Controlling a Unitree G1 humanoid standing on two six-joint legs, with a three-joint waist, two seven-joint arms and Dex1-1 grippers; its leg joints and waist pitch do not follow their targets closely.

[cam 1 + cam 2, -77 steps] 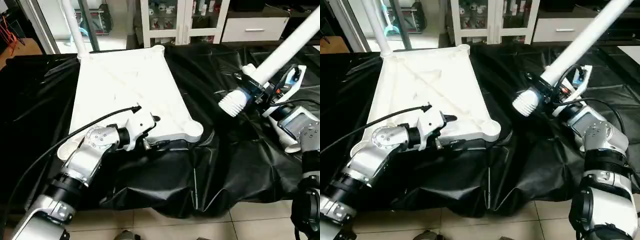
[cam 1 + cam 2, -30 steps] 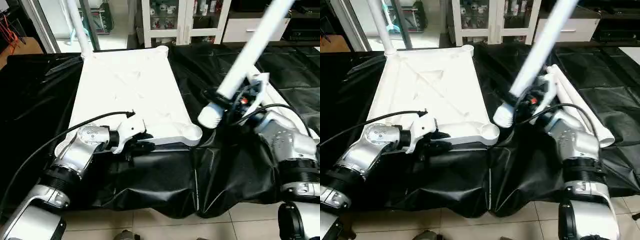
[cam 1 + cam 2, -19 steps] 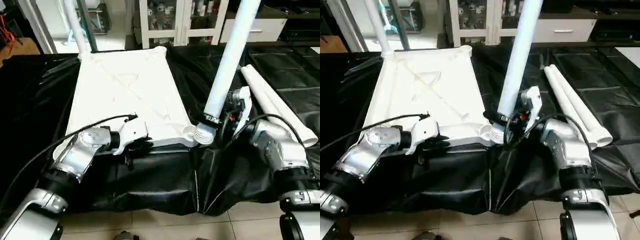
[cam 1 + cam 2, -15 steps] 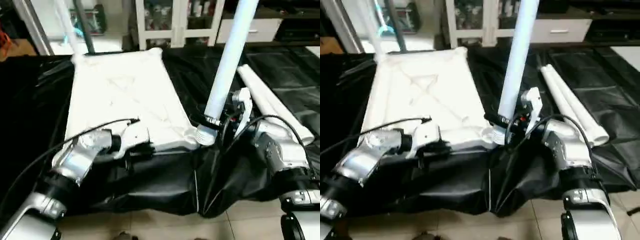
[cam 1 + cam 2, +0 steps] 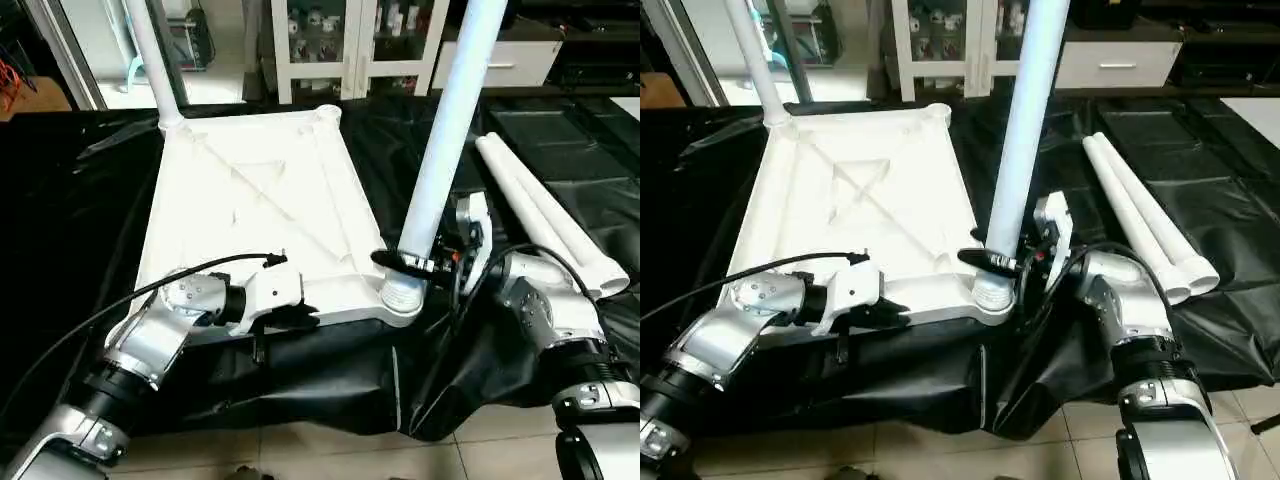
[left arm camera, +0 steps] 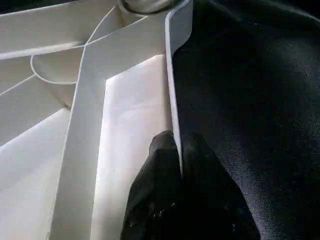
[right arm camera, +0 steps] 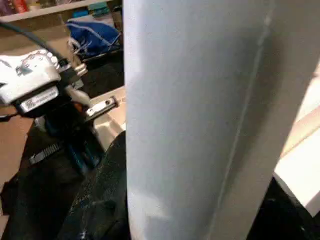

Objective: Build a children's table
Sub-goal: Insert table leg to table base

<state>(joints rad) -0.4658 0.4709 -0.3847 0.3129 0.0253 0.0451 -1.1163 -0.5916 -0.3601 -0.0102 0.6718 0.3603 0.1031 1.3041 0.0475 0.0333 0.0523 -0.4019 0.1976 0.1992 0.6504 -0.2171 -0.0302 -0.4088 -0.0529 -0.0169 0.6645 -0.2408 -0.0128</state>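
Observation:
The white tabletop (image 5: 250,200) lies underside up on black cloth. One white leg (image 5: 150,60) stands in its far left corner socket. My right gripper (image 5: 415,262) is shut on a second leg (image 5: 445,130), holding it nearly upright with its ribbed end in the near right corner socket (image 5: 400,303). In the right wrist view this leg (image 7: 200,115) stands close in front. My left gripper (image 5: 300,318) is at the tabletop's near edge. In the left wrist view its black fingers (image 6: 160,165) pinch the thin rim wall (image 6: 172,75), one on each side.
Two loose white legs (image 5: 545,210) lie side by side on the black cloth (image 5: 90,200) to the right of the tabletop. The cloth hangs in folds over the front edge above a tiled floor (image 5: 330,450). White cabinets (image 5: 360,40) stand behind.
My right arm swung the tilted leg upright and set its ribbed end in the near right socket. My left gripper closed on the near rim. The camera shifted a little.

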